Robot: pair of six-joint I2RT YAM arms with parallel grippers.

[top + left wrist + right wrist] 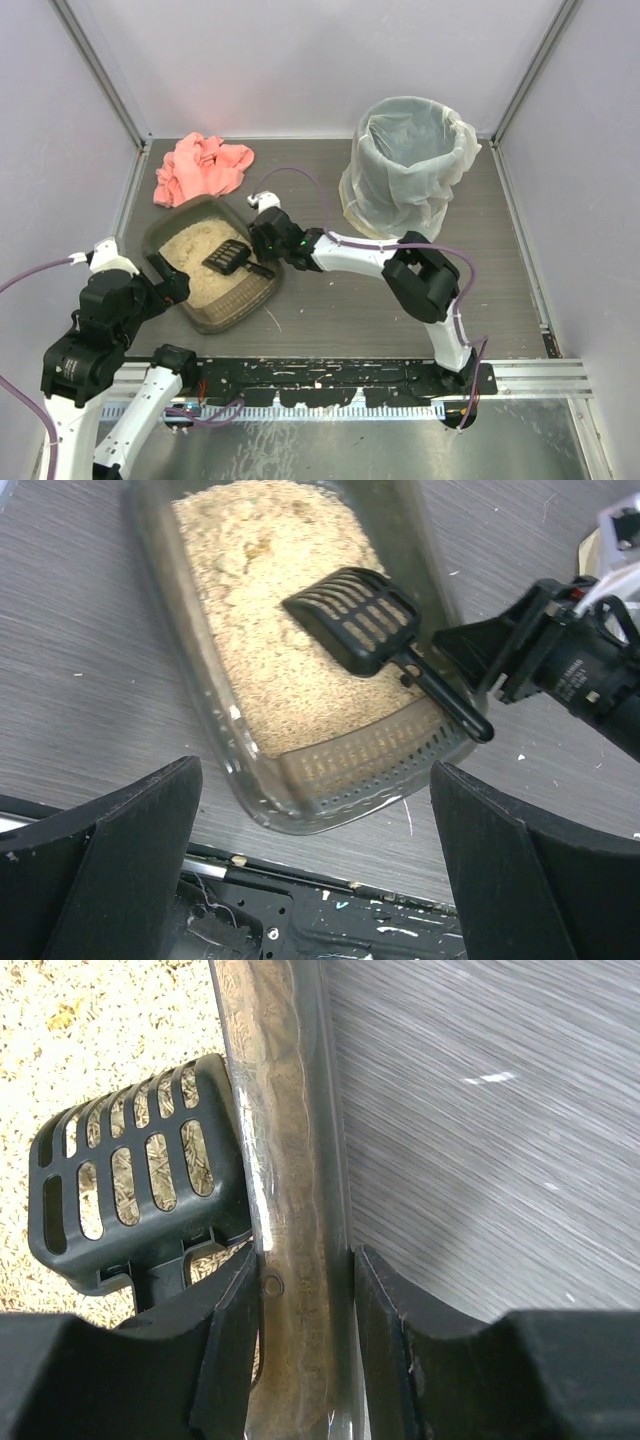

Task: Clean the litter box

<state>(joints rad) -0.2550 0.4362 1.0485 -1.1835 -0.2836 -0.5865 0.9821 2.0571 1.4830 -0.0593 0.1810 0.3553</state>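
The litter box (226, 312) is a shallow dark tray of beige litter at the left of the table. A black slotted scoop (228, 258) lies in it on the litter. My right gripper (263, 244) is shut on the box's right rim (295, 1190), one finger inside by the scoop (130, 1175) and one outside. My left gripper (168, 277) is open and empty at the box's near-left side. In the left wrist view it (315, 772) hangs over the box's near end (330, 815), with the scoop (355, 615) and my right gripper (485, 650) beyond.
A tall round bin (405, 165) with a whitish liner stands at the back right. A crumpled pink cloth (200, 168) lies at the back left. Grey walls close in the table. A black rail (330, 378) runs along the near edge.
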